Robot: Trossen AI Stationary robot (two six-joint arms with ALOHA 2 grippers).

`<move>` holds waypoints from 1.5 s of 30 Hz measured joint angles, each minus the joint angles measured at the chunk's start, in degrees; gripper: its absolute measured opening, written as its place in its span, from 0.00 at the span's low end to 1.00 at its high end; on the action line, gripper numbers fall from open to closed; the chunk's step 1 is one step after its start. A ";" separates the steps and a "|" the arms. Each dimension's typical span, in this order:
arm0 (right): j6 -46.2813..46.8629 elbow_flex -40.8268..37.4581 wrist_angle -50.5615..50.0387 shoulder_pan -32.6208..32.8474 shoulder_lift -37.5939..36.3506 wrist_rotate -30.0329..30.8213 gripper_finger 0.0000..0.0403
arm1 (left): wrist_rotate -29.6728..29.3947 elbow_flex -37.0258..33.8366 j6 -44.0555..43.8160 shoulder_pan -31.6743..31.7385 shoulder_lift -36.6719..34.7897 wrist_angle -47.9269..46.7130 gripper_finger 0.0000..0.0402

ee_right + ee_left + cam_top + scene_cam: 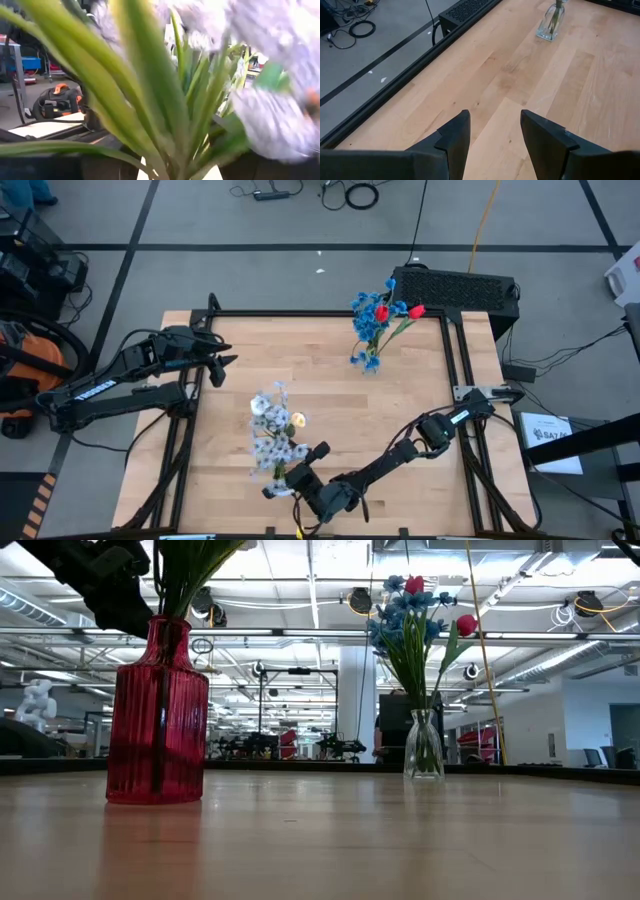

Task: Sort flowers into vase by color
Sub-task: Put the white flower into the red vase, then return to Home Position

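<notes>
Overall scene: a wooden surface (400,410) with a dark frame, seen from above, with two dark robot arms reaching over it.
Red vase: a ribbed red glass vase (157,720) stands upright on the near part of the surface, beside the right arm; from above it is hidden under its flowers.
Pale flowers: a bunch of pale blue-white flowers (272,442) stands in the red vase, with one small white-yellow bloom (297,420) among them.
Clear vase: a small clear glass vase (424,745) stands upright near the far edge of the surface, well apart from the red vase.
Bright flowers: bright blue flowers (370,315) and red buds (415,311) share the clear vase, their green stems leaning outward.
Right end effector (300,475): just beside the stems at the red vase, its fingers spread and released; whether they touch the stems cannot be told. Its wrist view is filled with green leaves and blurred pale petals.
Left end effector (492,137): fingers spread apart and holding nothing, hovering over bare wood at the left side of the surface, far from both vases.
Writing: a white box (553,442) right of the surface bears dark lettering too small to read.
Floor: an orange and black machine (25,365) sits at the far left.
</notes>
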 joint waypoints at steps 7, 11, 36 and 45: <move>1.38 0.99 0.69 1.69 0.01 3.23 0.52 | -0.02 0.00 0.24 0.00 0.02 0.00 0.45; 2.95 0.99 3.11 2.29 0.00 3.19 0.54 | -0.02 0.00 0.43 0.02 0.02 0.00 0.45; 1.66 0.99 0.56 8.92 0.09 8.49 0.55 | 0.00 0.00 0.04 0.01 0.01 0.00 0.45; 4.59 0.99 0.55 11.89 0.09 8.53 0.55 | -0.01 0.00 0.04 0.00 0.01 0.02 0.45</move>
